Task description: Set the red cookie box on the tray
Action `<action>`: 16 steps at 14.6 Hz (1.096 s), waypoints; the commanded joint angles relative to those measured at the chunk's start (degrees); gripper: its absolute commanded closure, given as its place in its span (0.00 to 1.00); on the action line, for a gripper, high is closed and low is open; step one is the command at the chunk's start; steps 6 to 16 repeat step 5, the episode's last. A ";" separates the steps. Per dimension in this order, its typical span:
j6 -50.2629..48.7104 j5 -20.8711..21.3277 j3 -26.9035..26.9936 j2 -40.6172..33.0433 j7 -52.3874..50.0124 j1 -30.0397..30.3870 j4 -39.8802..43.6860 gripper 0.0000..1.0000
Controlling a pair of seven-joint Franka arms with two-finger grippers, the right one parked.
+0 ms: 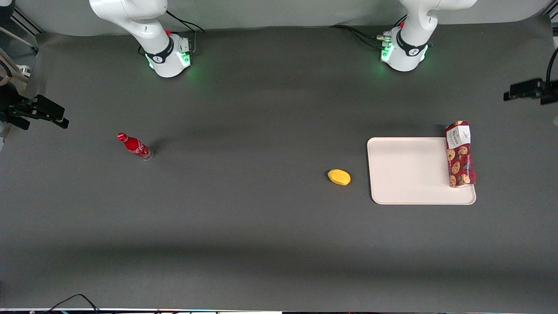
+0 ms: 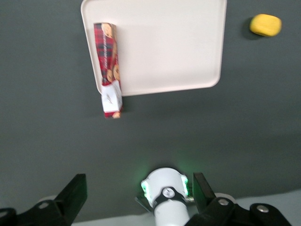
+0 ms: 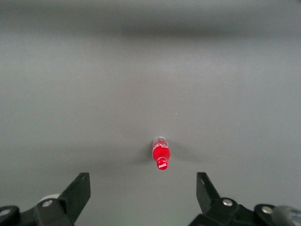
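Claw (image 2: 136,197): hung high above the table, fingers (image 2: 75,193) spread wide, gripping nothing.
Cookie box (image 1: 460,153): lay along the tray's edge at the working arm's end, white end poking past the rim.
Tray (image 1: 409,172): otherwise bare, flat on the table.
Lemon (image 1: 339,177): just beside the tray, apart from it.
Bottle (image 1: 134,146): well away from the tray, toward the parked arm's end.

The left arm (image 1: 407,39) is glossy white with a black ring, green lights glowing at its base and black cables trailing off. Its gripper (image 2: 138,195) shows two spread black fingers (image 2: 75,193), seemingly matte, on black screw-studded mounts.
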 commanded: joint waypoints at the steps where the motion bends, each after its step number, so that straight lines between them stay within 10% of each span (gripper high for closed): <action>1: -2.72 2.17 -6.54 -9.06 -7.91 0.19 -4.54 0.00; 16: -2.73 3.14 -7.96 -8.38 -9.15 0.28 -1.91 0.00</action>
